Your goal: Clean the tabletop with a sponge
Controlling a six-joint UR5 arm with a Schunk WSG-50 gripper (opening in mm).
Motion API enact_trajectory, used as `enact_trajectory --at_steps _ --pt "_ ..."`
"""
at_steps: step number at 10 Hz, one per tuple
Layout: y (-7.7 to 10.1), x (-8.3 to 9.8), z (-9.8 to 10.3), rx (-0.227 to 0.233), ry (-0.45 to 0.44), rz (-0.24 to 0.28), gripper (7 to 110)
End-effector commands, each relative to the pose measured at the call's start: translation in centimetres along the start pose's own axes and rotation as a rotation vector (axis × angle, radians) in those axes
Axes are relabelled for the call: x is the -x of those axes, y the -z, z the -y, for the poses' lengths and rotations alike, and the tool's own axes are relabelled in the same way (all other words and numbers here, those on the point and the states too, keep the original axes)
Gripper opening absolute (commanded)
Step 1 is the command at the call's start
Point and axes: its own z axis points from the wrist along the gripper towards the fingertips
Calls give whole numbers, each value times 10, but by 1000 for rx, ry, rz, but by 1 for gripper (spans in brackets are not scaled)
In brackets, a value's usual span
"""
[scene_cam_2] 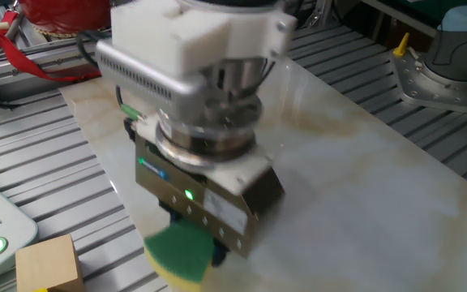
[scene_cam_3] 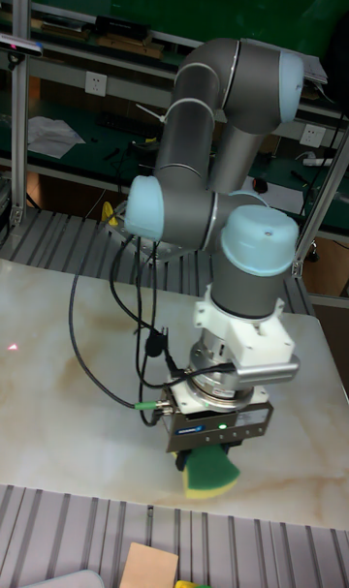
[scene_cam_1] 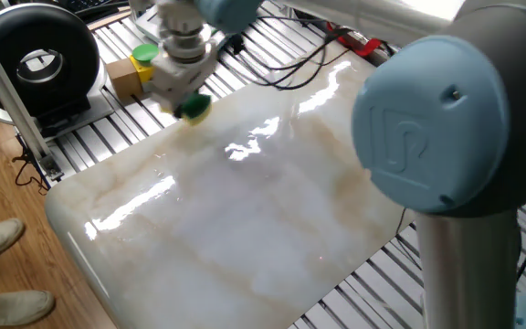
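Tall fixed view alone shows the whole UR5 arm (scene_cam_3: 208, 152) folded over the tabletop (scene_cam_3: 68, 385), with the gripper (scene_cam_3: 215, 449) pointing straight down and the sponge (scene_cam_3: 210, 477) clenched between its jaws at the slab's near edge, green layer facing the camera, yellow foam along the bottom. The other fixed view looks close at the gripper (scene_cam_2: 191, 240) and shows lit green indicator lights on its body, a wooden block (scene_cam_2: 49, 263) on the ribbed metal slats (scene_cam_2: 35, 182) beside the tabletop (scene_cam_2: 363, 186), and the sponge (scene_cam_2: 177, 255) tilted, its long axis running roughly along the slab's edge. One fixed view shows the sponge (scene_cam_1: 193, 109) at the far left edge of the tabletop (scene_cam_1: 245, 219), near a yellow-and-green button (scene_cam_1: 144, 59) beside a wooden block. No writing is legible.
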Motion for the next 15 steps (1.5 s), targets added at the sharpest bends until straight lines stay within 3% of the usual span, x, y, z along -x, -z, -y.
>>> enact_trajectory --at_steps 1,4,9,15 --pt "-3 -21 24 7 27 9 7" --pt "-11 -32 28 16 51 1 7" --pt "-20 -33 31 23 51 5 7" --pt "-6 -49 47 -40 70 -30 7"
